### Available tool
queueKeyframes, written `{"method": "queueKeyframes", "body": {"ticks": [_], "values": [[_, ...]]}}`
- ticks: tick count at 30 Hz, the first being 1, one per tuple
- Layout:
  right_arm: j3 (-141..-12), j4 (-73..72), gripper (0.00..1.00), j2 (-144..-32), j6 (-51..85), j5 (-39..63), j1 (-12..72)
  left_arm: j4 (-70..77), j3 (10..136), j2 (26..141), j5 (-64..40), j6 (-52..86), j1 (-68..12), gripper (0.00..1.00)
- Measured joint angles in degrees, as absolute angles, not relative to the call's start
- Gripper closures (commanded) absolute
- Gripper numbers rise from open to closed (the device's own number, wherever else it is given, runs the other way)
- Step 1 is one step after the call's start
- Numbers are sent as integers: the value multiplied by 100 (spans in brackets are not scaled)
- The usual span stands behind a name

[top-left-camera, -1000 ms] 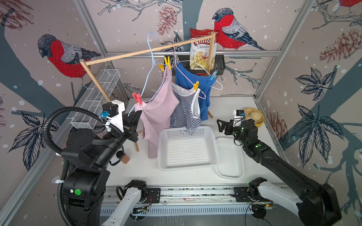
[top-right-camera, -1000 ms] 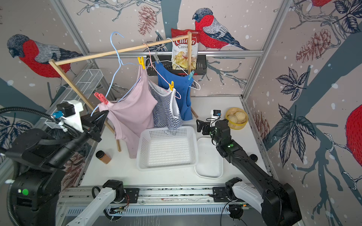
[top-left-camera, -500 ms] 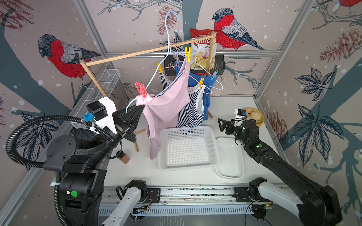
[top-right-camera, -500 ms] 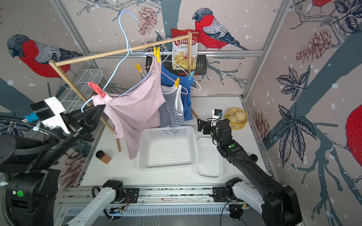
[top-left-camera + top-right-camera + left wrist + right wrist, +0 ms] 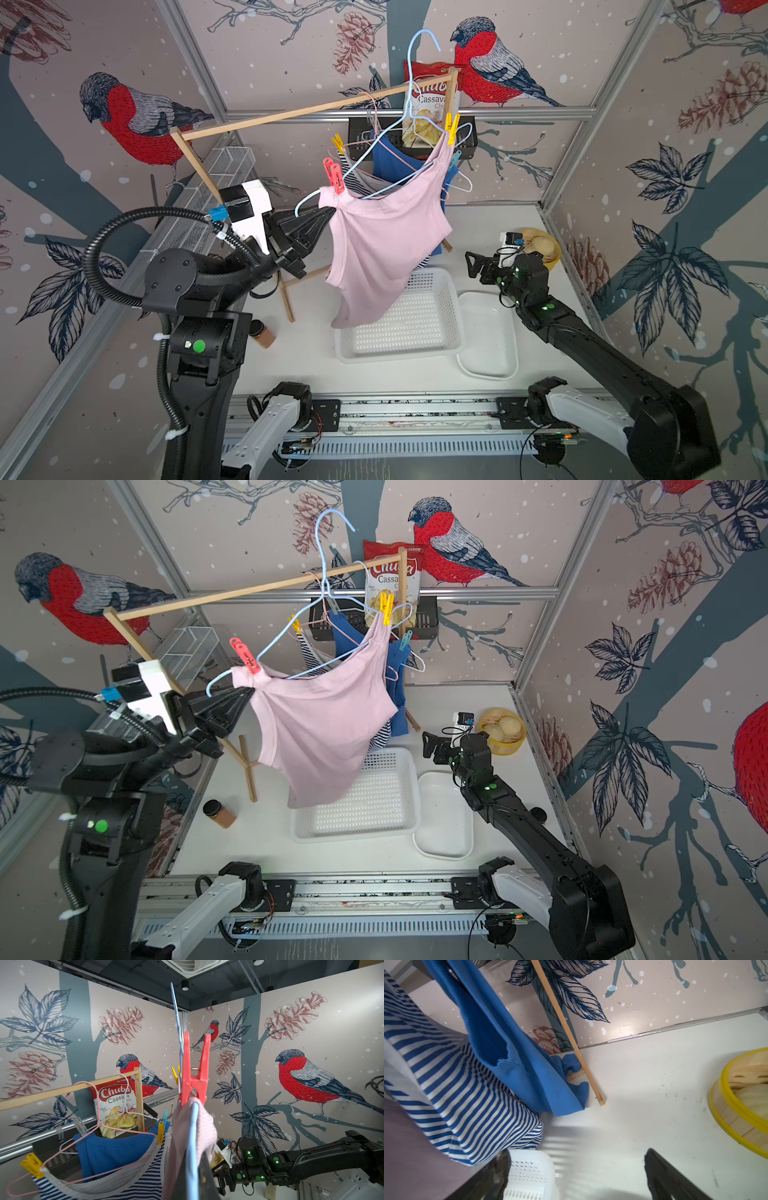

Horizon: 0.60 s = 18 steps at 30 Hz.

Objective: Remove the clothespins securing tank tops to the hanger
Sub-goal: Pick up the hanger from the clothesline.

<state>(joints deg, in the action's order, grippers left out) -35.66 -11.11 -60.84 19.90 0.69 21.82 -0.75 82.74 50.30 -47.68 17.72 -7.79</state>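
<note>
Moved: pale pink cloth tank top [image 5: 382,245] is raised rightward.
Left gripper [image 5: 330,212]: clamped on its shoulder.
Right gripper [image 5: 476,268]: spread.
Plastic clothespins [image 5: 334,176]: none removed.

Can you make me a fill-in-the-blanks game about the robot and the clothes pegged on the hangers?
1. The clothespin next to the left hand is ____.
2. The left hand is shut on the shoulder of the ____ tank top.
3. The right hand is ____ and holds nothing.
4. That tank top hangs on a light ____ hanger.

Missing words: red, pink, open, blue.
</note>
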Motion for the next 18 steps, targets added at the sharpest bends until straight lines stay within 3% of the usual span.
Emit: {"method": "queueKeyframes", "body": {"ticks": [10, 18], "values": [[-3627, -1214, 0, -6265, 2112, 469, 1767, 1520, 8053, 5817, -5843, 2545, -779, 100], [-3815, -1347, 0, -6652, 2093, 954, 1785, 1393, 6495, 4814, -5988, 2204, -779, 100]]}}
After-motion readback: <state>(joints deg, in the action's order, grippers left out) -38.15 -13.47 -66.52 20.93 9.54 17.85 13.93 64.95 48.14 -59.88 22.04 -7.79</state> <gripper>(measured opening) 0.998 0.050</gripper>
